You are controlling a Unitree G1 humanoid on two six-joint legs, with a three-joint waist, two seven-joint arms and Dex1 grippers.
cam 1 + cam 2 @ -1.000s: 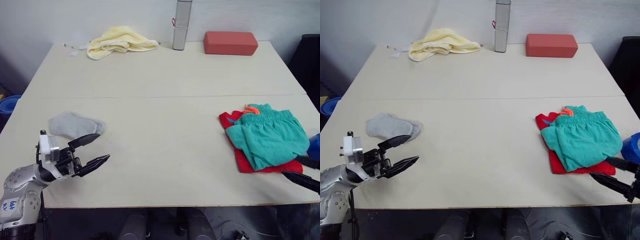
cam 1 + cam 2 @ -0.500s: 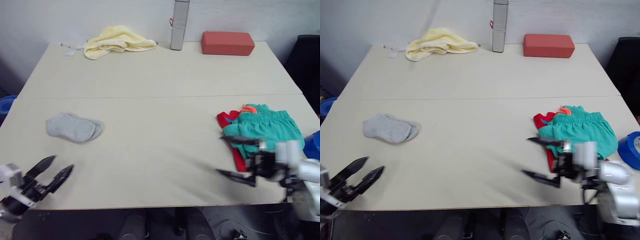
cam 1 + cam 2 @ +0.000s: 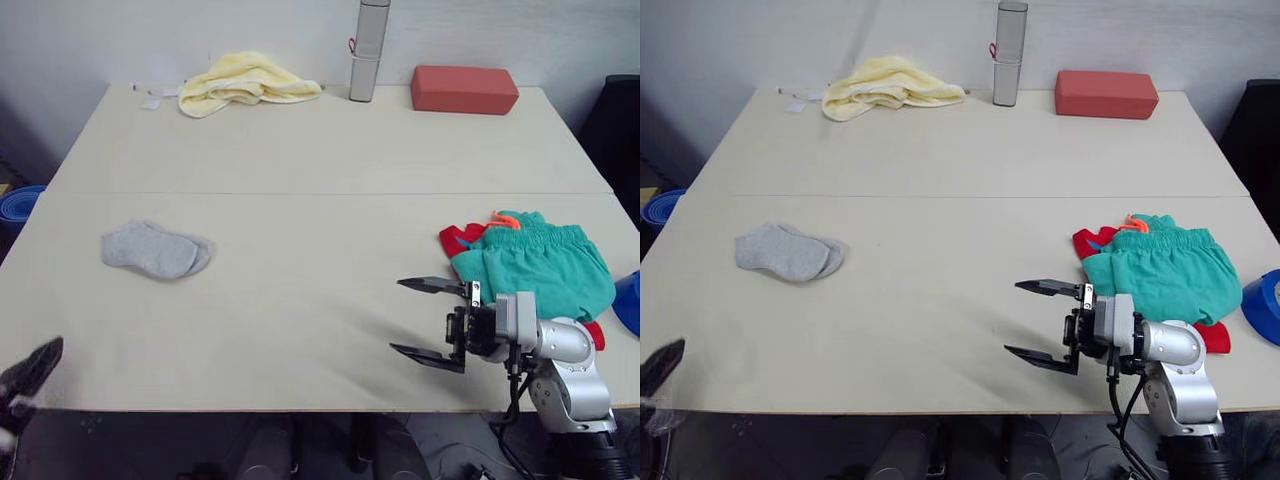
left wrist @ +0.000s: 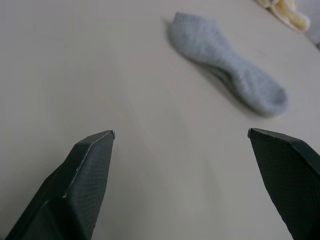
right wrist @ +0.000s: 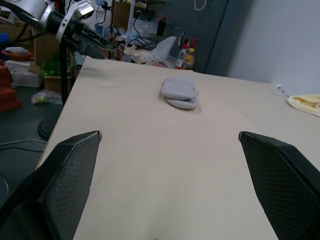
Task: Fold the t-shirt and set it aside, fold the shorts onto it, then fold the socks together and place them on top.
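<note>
Our right hand [image 3: 1042, 322] has swung in from the near right corner, where a second ago only its fingertips showed beside the folded pile, and now hangs over the bare middle of the tabletop [image 3: 330, 150], pointing toward our left with its two black fingers spread wide and nothing between them. Meanwhile our left hand [image 3: 30, 368] has pulled back from its spot just in front of the socks [image 3: 155, 250] to the near left edge; it too is spread apart and empty, as its wrist view shows.

We read this as getting set for the last garment: the right arm holds nearly still and the left one is to make the reach for it. The t-shirt [image 3: 462, 238] lies folded at the right side with the teal shorts [image 3: 540, 268] folded on top of it, so only the socks are left to deal with.

The socks lie flat and overlapping on the left half of the tabletop, well apart from the right hand, with open tabletop between them. They sit nearer our left hand, a little beyond it. The pile is just beside the right arm, on its far right side.
</note>
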